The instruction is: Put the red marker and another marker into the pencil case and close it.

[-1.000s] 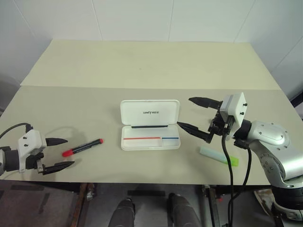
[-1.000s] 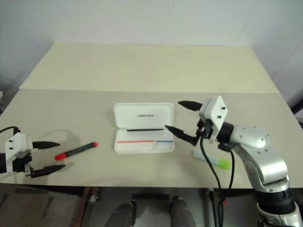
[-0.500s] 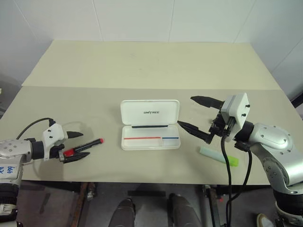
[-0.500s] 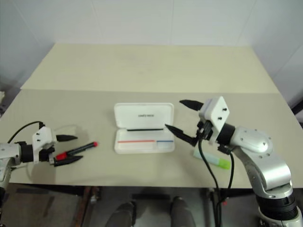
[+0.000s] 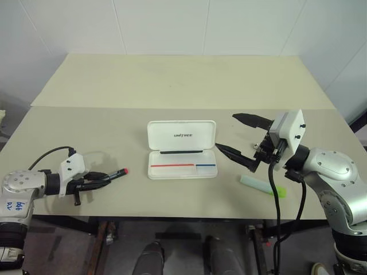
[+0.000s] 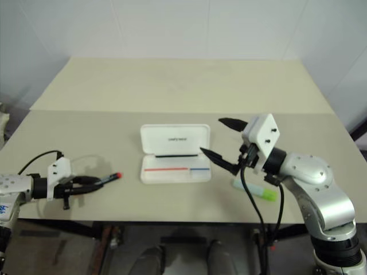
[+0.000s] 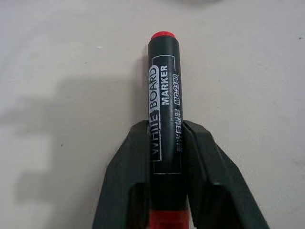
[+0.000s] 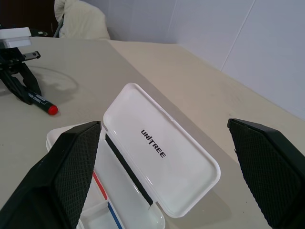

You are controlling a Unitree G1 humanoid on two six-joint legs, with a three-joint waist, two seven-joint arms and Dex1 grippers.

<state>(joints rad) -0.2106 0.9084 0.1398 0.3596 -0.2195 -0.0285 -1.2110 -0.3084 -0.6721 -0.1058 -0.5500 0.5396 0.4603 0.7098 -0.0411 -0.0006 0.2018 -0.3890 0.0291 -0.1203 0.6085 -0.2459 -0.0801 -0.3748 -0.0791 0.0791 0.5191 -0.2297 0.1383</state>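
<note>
Left pincer (image 7: 164, 143) is clamped on the red marker (image 7: 163, 100) mid-barrel; light, stiff, probably slick plastic. Right pincer (image 5: 243, 140) hangs wide, empty.

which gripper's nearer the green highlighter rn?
Right. The right gripper hangs open just above the highlighter; the left gripper is across the table, shut on the red marker.

Red marker (image 7: 163, 109), black barrel, white print running lengthwise: "WHITE BOARD MARKER", with a smaller code beside it that looks like "MG-2160"; a further small line below is not legible. Pencil case (image 8: 162, 148), inner face of the raised lid: dark logo "UNITREE". Left arm's silver housing (image 5: 16, 204) carries blue handwritten characters, unreadable.
</note>
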